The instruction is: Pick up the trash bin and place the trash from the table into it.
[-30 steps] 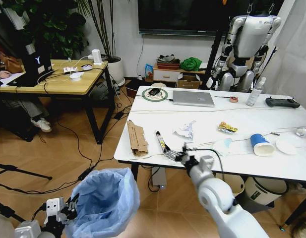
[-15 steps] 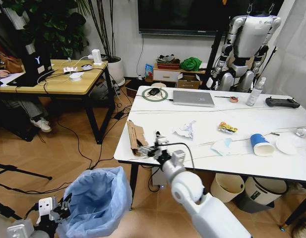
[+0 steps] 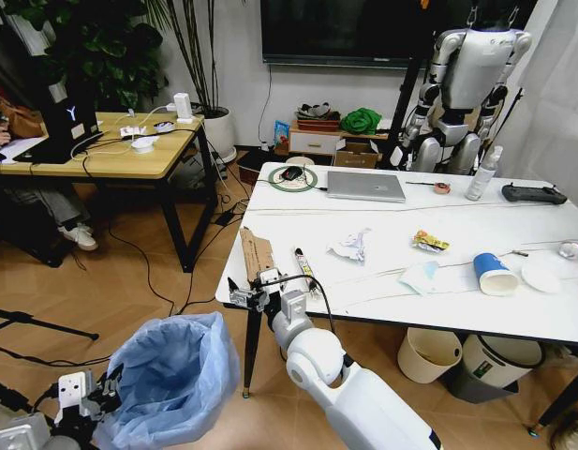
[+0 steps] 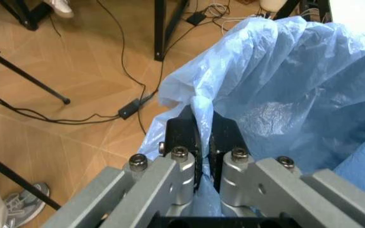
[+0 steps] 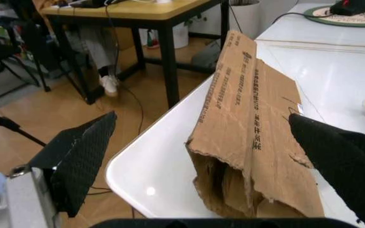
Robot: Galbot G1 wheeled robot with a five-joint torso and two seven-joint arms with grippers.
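The trash bin (image 3: 169,373), lined with a puffy light-blue bag (image 4: 296,90), hangs near the floor at lower left. My left gripper (image 3: 78,398) is shut on a fold of the bag's rim (image 4: 201,124). My right gripper (image 3: 254,292) is open at the near left corner of the white table (image 3: 476,220). Its black fingers (image 5: 81,156) stand on either side of the near end of the torn brown cardboard (image 5: 252,137). Further trash lies along the table: crumpled paper (image 3: 350,246), a yellow wrapper (image 3: 429,242), a clear packet (image 3: 422,276), a blue cup (image 3: 495,274) and a white lid (image 3: 540,276).
A laptop (image 3: 365,186), a spray bottle (image 3: 481,173) and a black controller (image 3: 533,194) sit at the table's far side. A cream bin (image 3: 429,354) and a white-grey bin (image 3: 490,361) stand beneath it. A wooden desk (image 3: 111,150) is at the left, with cables and tripod legs on the floor.
My right gripper has moved left along the table's front edge, from near the marker to the cardboard at the corner. The bin in my left gripper has shifted slightly left.
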